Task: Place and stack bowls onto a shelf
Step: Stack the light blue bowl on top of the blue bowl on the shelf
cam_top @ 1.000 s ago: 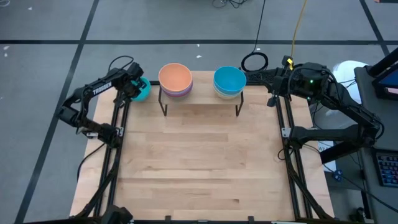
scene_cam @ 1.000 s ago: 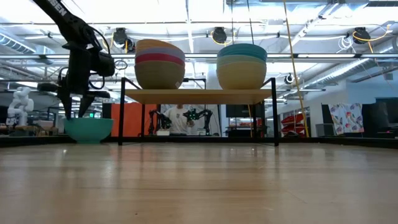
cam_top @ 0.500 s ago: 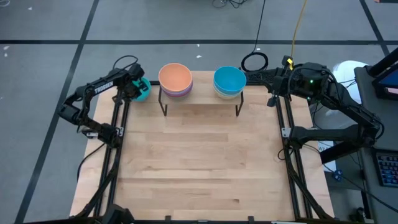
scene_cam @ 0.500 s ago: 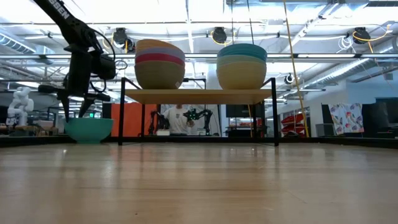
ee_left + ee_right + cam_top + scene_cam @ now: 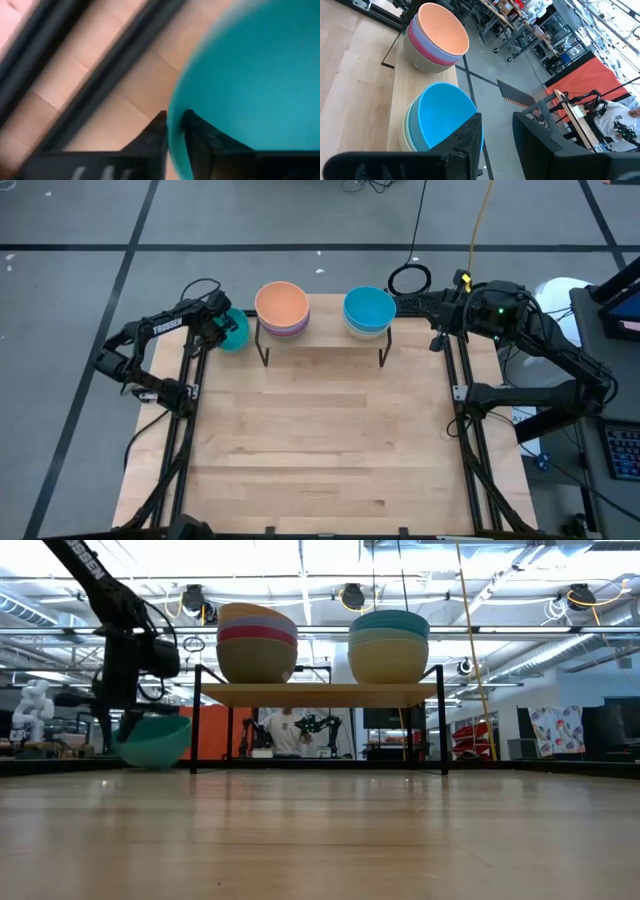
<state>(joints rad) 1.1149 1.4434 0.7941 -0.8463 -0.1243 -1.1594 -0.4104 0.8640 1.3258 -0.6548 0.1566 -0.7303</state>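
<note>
At the tabletop's (image 5: 320, 450) eleven o'clock corner, the left pincer (image 5: 217, 327) is clenched on the rim of a small round teal-cyan bowl (image 5: 232, 330), just beside the low wooden-plank shelf (image 5: 322, 340) on black legs. The overhead view shows only bowl and pincer together; the low view shows the bowl (image 5: 153, 739) tipped but still on the tabletop, and the left wrist view shows a finger (image 5: 155, 132) on either side of its wall (image 5: 250, 85). The left arm reaches from nine o'clock toward twelve, wrist angled down. On the shelf sit an orange-topped stack (image 5: 282, 308) and a blue-topped stack (image 5: 369, 312). The right pincer (image 5: 497, 131) hangs released at one o'clock, beside the blue-topped stack (image 5: 442, 122).
</note>
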